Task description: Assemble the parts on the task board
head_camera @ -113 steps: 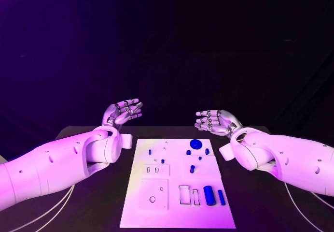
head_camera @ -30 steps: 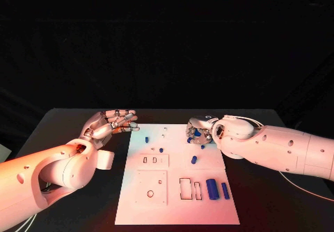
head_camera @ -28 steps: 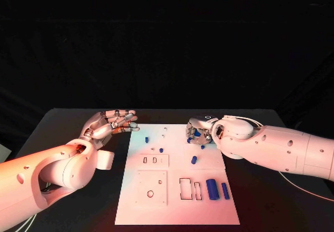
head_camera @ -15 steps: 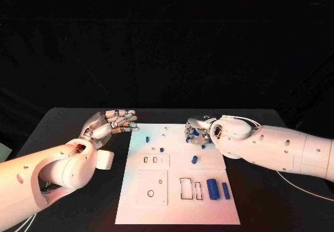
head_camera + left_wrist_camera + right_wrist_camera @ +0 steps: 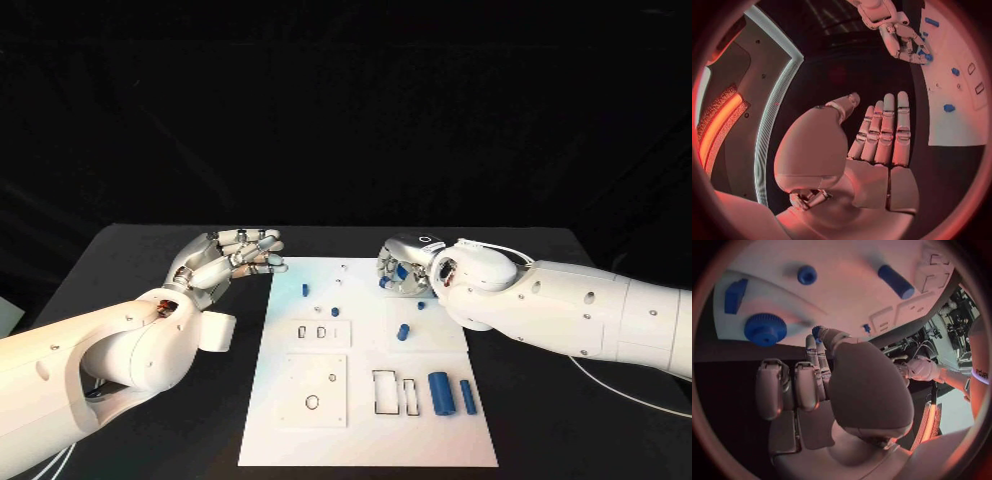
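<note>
Reaching over the far right corner of the white plate task board, the right robot hand curls its fingers beside a round blue knurled part, apparently to grasp it; whether it pinches anything I cannot tell. The left robot hand waits spread off the board's left edge.

You've got a black desk with a pitch-dark backdrop draped right behind it.

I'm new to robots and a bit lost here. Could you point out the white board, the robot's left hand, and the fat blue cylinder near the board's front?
board (image 5: 368,430), head view, bare white front part.
left hand (image 5: 224,262), head view, middle of the palm.
cylinder (image 5: 441,392), head view, middle of its side.
</note>
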Robot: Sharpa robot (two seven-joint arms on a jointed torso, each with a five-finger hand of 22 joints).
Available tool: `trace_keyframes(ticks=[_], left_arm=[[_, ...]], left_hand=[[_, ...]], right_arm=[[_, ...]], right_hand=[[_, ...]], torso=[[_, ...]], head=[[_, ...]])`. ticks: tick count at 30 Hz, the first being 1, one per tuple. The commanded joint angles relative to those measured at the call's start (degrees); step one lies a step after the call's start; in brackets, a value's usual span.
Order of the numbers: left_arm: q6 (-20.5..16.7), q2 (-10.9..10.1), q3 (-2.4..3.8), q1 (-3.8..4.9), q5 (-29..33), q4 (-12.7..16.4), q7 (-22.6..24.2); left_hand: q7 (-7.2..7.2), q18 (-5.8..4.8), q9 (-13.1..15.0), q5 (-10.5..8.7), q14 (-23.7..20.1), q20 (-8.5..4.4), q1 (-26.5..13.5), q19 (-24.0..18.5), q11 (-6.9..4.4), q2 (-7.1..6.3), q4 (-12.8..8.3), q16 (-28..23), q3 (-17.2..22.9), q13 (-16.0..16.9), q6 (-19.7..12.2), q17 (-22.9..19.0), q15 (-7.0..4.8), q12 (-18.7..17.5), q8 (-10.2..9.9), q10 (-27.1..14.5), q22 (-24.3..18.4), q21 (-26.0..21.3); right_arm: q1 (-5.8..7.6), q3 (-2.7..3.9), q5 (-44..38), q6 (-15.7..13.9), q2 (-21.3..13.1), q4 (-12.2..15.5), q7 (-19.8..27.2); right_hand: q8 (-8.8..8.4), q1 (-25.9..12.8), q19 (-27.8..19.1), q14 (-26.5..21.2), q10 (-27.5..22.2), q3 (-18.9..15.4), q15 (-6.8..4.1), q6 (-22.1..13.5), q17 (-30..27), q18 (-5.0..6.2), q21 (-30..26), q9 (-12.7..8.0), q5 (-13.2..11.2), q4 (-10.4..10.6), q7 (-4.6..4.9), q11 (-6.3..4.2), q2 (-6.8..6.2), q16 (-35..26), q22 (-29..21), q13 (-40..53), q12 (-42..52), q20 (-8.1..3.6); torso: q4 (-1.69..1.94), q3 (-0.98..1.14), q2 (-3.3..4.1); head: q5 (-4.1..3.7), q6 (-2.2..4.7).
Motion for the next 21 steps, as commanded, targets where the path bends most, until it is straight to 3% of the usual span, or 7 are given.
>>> trace_keyframes(ticks=[1,9,21], left_arm=[[0.9,0.2,0.06,0.11,0.3,0.0,0.4],[0.9,0.3,0.06,0.11,0.4,0.0,0.4],[1.1,0.6,0.06,0.12,0.4,0.0,0.4]], left_hand=[[-0.01,0.60,0.1,-0.05,-0.4,-0.03,0.0,-0.3,0.14,0.06,-0.1,0.4,0.4,0.0,0.4,0.1,0.10,-0.3,0.4,0.4,0.1,0.5],[-0.01,0.60,0.1,-0.05,-0.4,-0.03,0.0,-0.3,0.14,0.06,-0.1,0.4,0.4,0.0,0.4,0.1,0.10,-0.3,0.4,0.4,0.1,0.5],[0.00,0.60,0.1,-0.04,-0.5,-0.04,0.1,-0.3,0.15,0.08,-0.1,0.6,0.5,0.0,0.4,0.2,0.10,-0.4,0.4,0.4,0.2,0.6]], right_arm=[[0.28,0.07,-1.6,-5.9,0.6,0.1,-1.2],[0.68,0.16,-2.1,-10.6,3.6,-1.9,-1.8],[0.38,0.13,-0.9,-10.9,9.3,-7.5,-0.8]], right_hand=[[0.15,-0.1,0.4,2.8,0.2,0.4,-0.24,0.4,-0.1,-0.77,0.2,0.1,0.4,-0.1,0.18,-0.02,0.15,0.2,1.7,0.0,0.0,0.06],[0.22,-0.2,0.4,2.8,0.2,0.9,-0.20,0.4,0.0,-0.80,0.4,0.3,0.6,-0.6,0.25,0.03,-0.01,0.4,1.9,0.0,-0.1,0.10],[0.21,-0.4,0.5,2.8,0.2,1.0,-0.17,0.4,0.1,-0.83,0.5,0.3,0.6,-0.6,0.31,0.07,-0.06,0.5,2.1,0.0,-0.1,0.12]], torso=[[0.06,-0.02,-0.01],[0.12,-0.01,0.14],[0.33,-0.02,0.26]], head=[[0.11,0.18],[0.26,0.37],[0.26,0.28]])
